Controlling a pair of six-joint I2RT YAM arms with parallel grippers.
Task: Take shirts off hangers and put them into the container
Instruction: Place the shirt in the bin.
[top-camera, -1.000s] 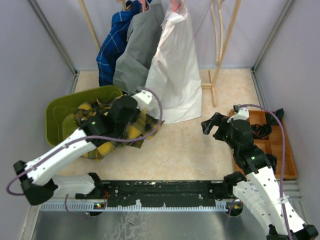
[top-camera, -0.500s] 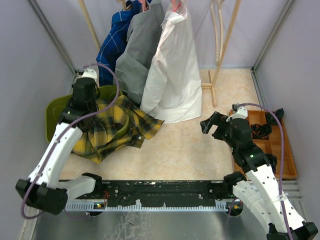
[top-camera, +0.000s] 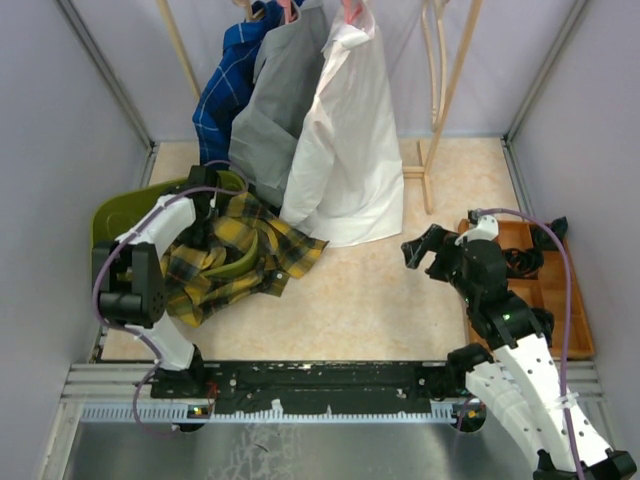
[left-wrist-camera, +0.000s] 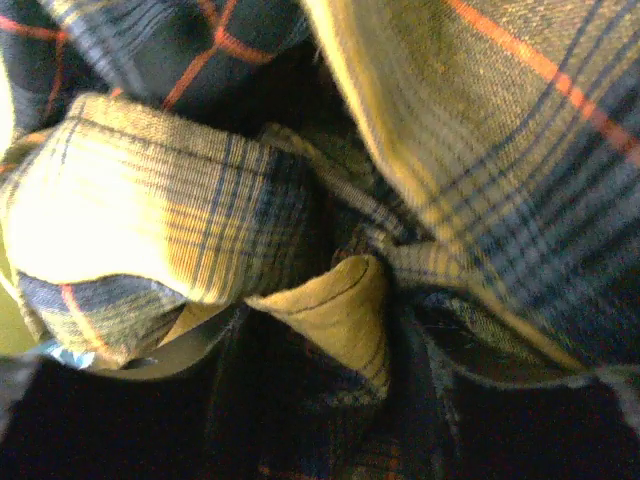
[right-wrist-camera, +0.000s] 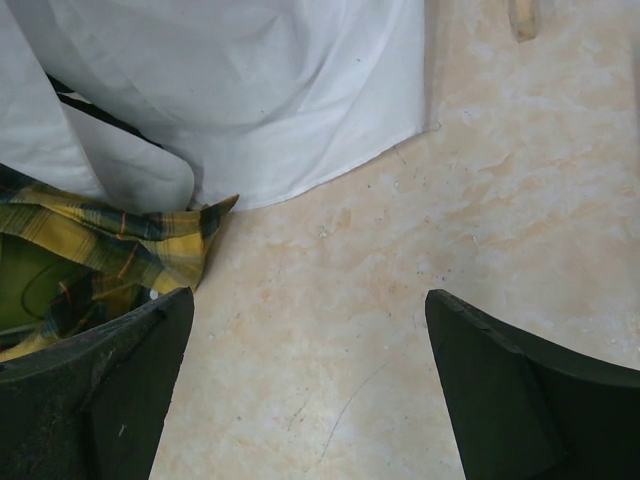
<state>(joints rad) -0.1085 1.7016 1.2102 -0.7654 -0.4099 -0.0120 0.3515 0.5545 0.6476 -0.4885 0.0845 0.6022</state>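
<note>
One nearly done: the plaid shirt (top-camera: 250, 255) is lying off its hanger, draped over the right rim of the green container (top-camera: 108, 215) and partly spilling onto the bench (top-camera: 380, 290). The blue shirt (top-camera: 225, 95), grey shirt (top-camera: 275, 100) and white shirt (top-camera: 350, 140) are hanging on the rack, so three are left. The left hand (top-camera: 207, 222) is sitting buried in plaid folds, so I cannot tell wide or narrow; the right hand (right-wrist-camera: 310, 390) is hovering wide and empty near the white hem, and no legible writing is showing.
</note>
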